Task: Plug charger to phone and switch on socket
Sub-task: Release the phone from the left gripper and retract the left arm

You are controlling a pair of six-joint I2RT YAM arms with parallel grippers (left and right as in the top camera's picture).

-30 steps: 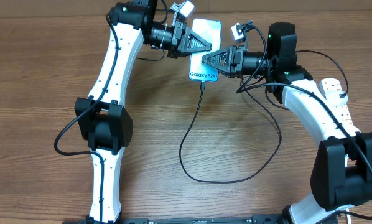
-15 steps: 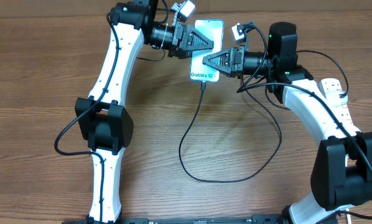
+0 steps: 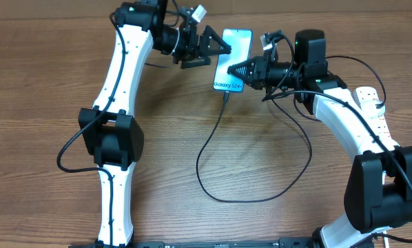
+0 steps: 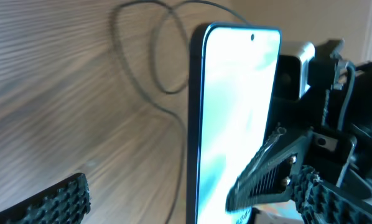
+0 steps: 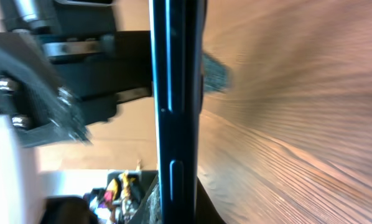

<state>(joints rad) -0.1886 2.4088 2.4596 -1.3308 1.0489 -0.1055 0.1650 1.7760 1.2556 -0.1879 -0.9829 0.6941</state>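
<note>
Wooden table (image 3: 40,103), right hand (image 3: 233,69) gripping phone (image 3: 239,44)

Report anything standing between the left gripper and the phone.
Nothing visible does. The left gripper is open, with the phone between its fingers. The right gripper grips the phone's lower part from the opposite side.

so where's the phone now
In the overhead view the phone is at the far middle of the table, between the left claw and right claw, with the charger at its near edge.
</note>
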